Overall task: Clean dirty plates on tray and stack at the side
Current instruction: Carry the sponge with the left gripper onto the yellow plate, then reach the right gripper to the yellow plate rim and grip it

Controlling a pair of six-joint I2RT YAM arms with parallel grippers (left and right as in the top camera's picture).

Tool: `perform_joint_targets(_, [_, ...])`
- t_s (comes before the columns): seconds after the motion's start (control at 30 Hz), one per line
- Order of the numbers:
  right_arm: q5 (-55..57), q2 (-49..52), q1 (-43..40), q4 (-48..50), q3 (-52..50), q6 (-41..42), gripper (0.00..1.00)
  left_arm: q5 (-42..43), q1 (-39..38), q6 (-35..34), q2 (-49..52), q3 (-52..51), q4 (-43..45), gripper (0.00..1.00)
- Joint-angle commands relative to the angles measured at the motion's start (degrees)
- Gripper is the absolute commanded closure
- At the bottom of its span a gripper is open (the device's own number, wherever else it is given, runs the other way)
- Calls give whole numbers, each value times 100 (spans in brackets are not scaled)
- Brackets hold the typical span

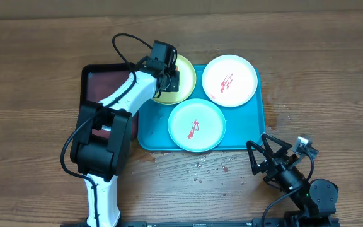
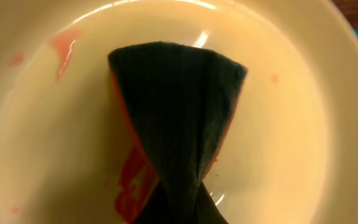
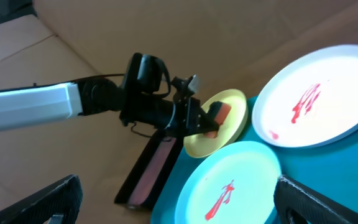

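The turquoise tray (image 1: 251, 126) holds three plates. The yellow-green plate (image 1: 184, 81) sits at its back left, with red smears (image 2: 129, 186). My left gripper (image 1: 169, 79) is shut on a dark green and orange sponge (image 2: 179, 118) and presses it on that plate; the sponge also shows in the right wrist view (image 3: 219, 115). The white plate (image 1: 230, 80) at back right and the pale mint plate (image 1: 196, 125) in front each carry red smears. My right gripper (image 1: 266, 157) is open and empty, off the tray's front right corner.
A smaller black-rimmed dark-red tray (image 1: 103, 85) lies left of the turquoise tray, under my left arm. Small crumbs or droplets (image 1: 210, 169) lie on the wooden table in front of the tray.
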Motion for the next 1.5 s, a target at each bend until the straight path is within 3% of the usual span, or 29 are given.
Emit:
perform_joint_targets(0.0, [-203,-46,-37,50,-59,179,0,-586,-31,-59,142,111,-251,96])
perform_joint_targets(0.2, [-282,-46,-37,50,-59,177,0,-673,-26,-20,142,111,-649,96])
perform_joint_targets(0.6, [-350,-46,-37,55,-55,11,0,-17,-37,-15,140,111,-1534,96])
perform_joint_targets(0.77, [-323,-46,-37,35,28,-79,0,-28,-37,-20,96,151,-1541,96])
perform_joint_targets(1.03, [-326,120,-37,28,378,-345,0,-35,-31,160,-435,957,-1711,96])
perform_joint_targets(1.2, [-326,839,-31,-2,855,-901,0,-35,-28,229,-699,1224,-1779,96])
perform_joint_targets(1.47, [-321,3410,11,-804,2406,-2120,0,-13,90,223,-717,1220,-2002,97])
